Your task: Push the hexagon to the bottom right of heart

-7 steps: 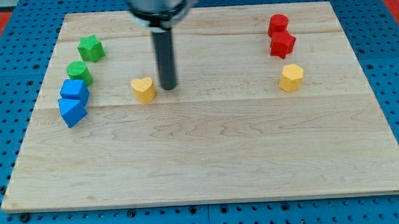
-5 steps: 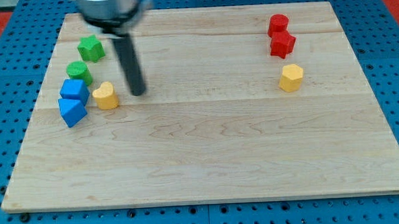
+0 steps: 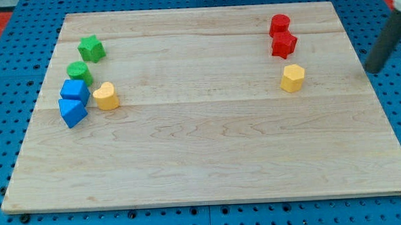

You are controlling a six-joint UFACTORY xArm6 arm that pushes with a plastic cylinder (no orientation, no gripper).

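Observation:
The yellow hexagon (image 3: 292, 77) lies at the view's right, just below the two red blocks. The yellow heart (image 3: 105, 95) lies at the view's left, touching or nearly touching the blue blocks. My tip (image 3: 373, 70) is at the view's far right edge, just past the board's right side, well to the right of the yellow hexagon and level with it. It touches no block.
A red cylinder (image 3: 279, 23) and a red star-like block (image 3: 283, 44) stand above the hexagon. A green star (image 3: 90, 48), a green cylinder (image 3: 79, 72) and two blue blocks (image 3: 73, 90) (image 3: 72, 112) cluster by the heart. The wooden board (image 3: 209, 153) lies on a blue pegboard.
The rod pushed the yellow heart left to the blue blocks, then swung from the view's left across to the far right edge. The hexagon has not moved.

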